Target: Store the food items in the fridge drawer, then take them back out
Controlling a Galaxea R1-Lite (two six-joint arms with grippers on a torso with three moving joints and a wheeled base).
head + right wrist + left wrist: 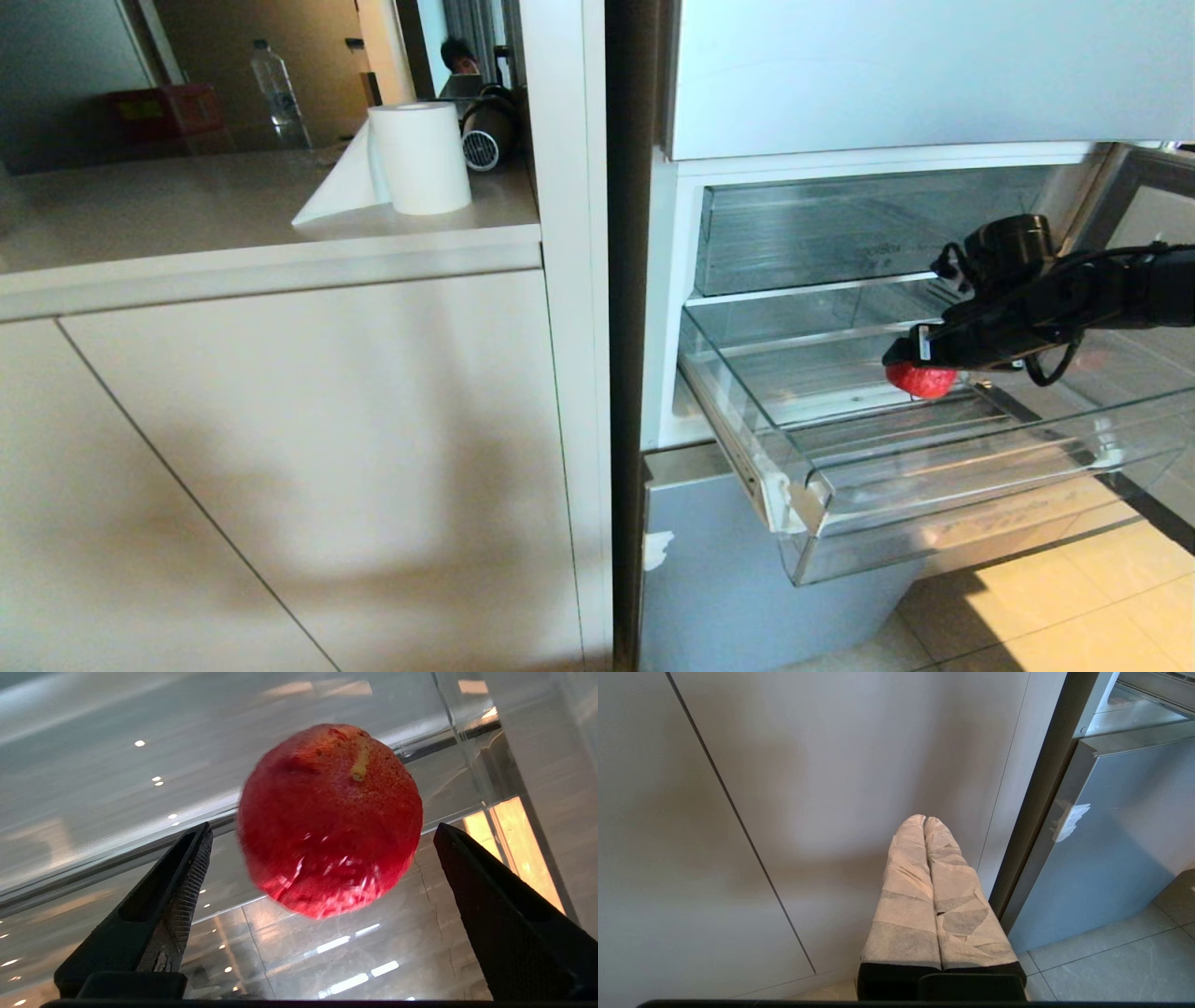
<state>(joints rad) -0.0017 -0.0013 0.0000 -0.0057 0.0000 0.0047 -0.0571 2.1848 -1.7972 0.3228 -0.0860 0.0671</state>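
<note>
Clearly the right gripper (322, 905) stands wide; the red fruit (329, 821) sits between its jaws, untouched, in the fridge drawer (840, 504). It should close its jaws on the fruit to grasp it.

Right arm: black, reaches in level from the right side of the head view. Right gripper (910, 353): points left, its two black ridged fingers (187, 882) spread wide, touching nothing. Left arm: low, out of the head view. Left gripper (924, 820): two pale-wrapped fingers (906, 896) pressed together, empty.
</note>
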